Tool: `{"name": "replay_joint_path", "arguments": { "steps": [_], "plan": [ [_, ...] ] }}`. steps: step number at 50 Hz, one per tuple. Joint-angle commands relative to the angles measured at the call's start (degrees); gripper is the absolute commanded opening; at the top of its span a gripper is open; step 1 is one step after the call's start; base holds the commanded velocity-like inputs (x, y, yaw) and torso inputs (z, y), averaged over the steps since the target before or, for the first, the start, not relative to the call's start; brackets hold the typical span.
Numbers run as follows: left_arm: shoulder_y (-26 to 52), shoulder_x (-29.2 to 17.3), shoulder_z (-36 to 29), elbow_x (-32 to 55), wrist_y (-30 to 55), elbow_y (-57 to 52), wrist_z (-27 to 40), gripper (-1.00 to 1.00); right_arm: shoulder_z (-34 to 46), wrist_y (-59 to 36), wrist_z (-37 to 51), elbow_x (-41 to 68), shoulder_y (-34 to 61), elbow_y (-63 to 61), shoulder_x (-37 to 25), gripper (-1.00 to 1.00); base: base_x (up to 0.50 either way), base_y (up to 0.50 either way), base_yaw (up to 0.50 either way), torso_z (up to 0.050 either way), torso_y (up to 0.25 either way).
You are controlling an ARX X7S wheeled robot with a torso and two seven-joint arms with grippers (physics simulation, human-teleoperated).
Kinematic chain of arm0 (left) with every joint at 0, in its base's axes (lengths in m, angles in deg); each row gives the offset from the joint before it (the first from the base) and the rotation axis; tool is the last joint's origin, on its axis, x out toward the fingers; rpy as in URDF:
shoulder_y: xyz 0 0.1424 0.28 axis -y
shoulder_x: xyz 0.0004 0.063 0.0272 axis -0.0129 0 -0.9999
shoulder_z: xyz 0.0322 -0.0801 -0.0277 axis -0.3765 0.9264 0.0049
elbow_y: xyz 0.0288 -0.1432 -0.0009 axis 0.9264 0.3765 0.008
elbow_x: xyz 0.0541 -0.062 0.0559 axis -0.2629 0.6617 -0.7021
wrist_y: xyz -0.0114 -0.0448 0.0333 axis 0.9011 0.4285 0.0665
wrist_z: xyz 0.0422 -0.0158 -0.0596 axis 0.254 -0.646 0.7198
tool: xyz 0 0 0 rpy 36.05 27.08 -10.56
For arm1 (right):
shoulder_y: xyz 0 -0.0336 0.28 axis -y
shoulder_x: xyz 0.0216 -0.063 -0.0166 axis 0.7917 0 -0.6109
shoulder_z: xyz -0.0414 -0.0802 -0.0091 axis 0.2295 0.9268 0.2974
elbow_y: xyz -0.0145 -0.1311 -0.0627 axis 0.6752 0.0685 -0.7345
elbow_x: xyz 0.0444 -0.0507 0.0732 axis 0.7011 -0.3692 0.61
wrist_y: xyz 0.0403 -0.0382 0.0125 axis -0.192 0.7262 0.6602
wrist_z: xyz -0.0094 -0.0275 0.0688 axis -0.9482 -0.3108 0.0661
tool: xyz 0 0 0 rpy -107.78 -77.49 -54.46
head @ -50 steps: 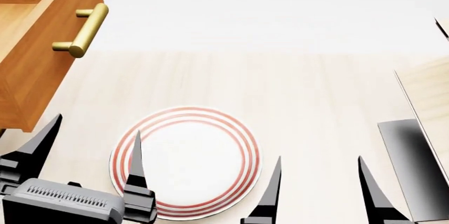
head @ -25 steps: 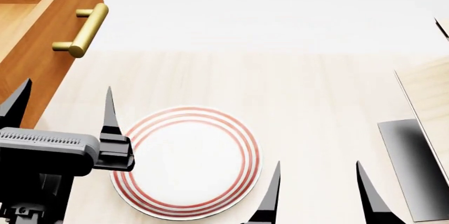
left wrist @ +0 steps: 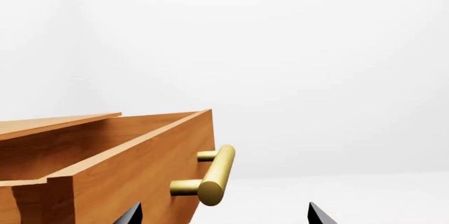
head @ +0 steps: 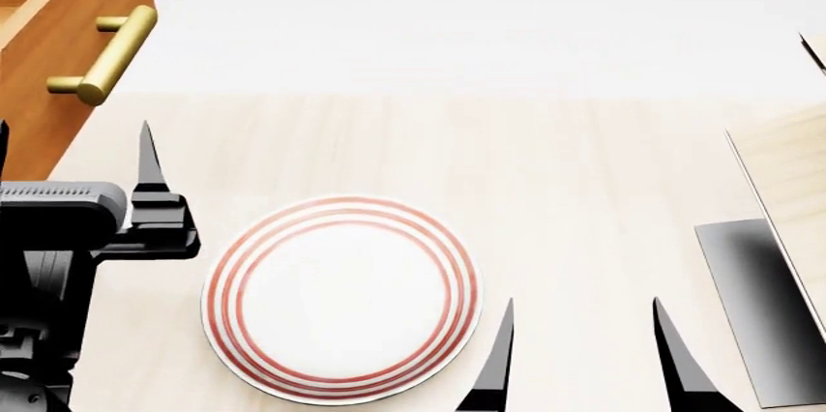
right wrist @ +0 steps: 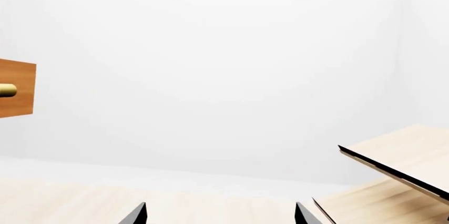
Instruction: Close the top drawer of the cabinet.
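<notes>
My spread, empty left gripper [head: 72,156] sits just in front of the top drawer [head: 58,44], facing its front below the brass handle [head: 103,42], nearer than my right gripper [head: 581,344], also spread.

I count one top drawer [head: 58,40] ahead of my left pincer [head: 72,156]; one brass handle [head: 103,54] on it; one red-ringed plate [head: 342,298] between my two pincers.
</notes>
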Motion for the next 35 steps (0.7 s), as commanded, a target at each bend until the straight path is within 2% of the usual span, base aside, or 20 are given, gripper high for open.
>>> {"name": "replay_joint_path", "arguments": {
  "steps": [1,9,10,35],
  "plan": [
    [2.11,-1.12,2.52,1.01,-0.26,2.80,1.35,1.00,0.13,0.44,0.27,0.49,-0.21,0.16,-0.41,1.00,0.00,0.00,0.00,0.000,0.000],
    [4.42,-1.82,5.09,1.75,-1.35,7.65,2.49,1.00,0.04,0.70,0.43,1.43,0.21,1.05,-0.76,1.00,0.00,0.00,0.00,0.000,0.000],
    [7.33,-2.02,9.89,3.97,0.61,10.60,4.24,1.00,0.83,1.29,0.30,1.06,-0.08,1.13,-0.74,1.00,0.00,0.00,0.00,0.000,0.000],
    [9.18,-3.39,11.09,4.56,-0.35,13.97,5.37,1.00,2.20,2.88,1.55,1.48,-1.56,0.05,-2.19,1.00,0.00,0.00,0.00,0.000,0.000]
  ]
}}
